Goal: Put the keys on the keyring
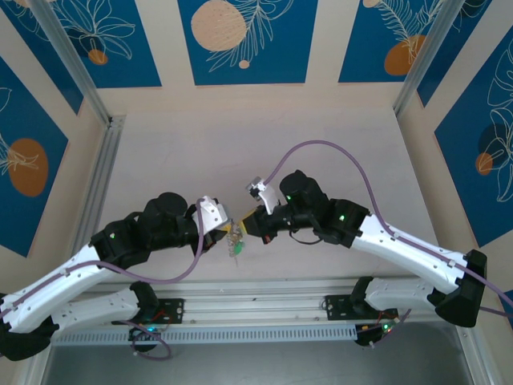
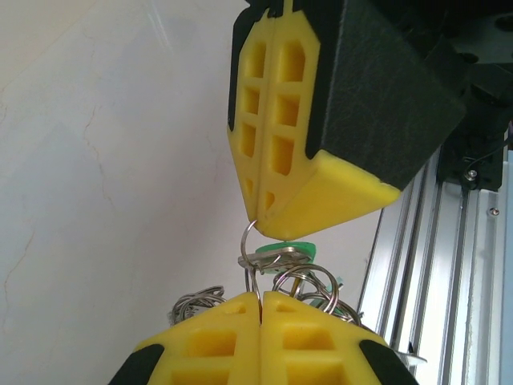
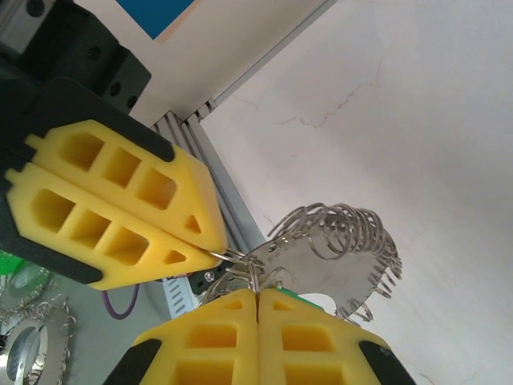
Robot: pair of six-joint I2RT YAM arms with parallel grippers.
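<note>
Both arms reached inward from the near edge of the worktop (image 1: 240,144), elbows bent and forearms angled toward each other, so the wrists met near the middle. The left pincer (image 1: 228,233) and the right pincer (image 1: 256,226) stood tip to tip — almost touching. Each had its yellow fingers (image 2: 337,184) pressed together with no gap, and both nipped the same thin wire ring (image 2: 244,239) at their very tips.
</note>
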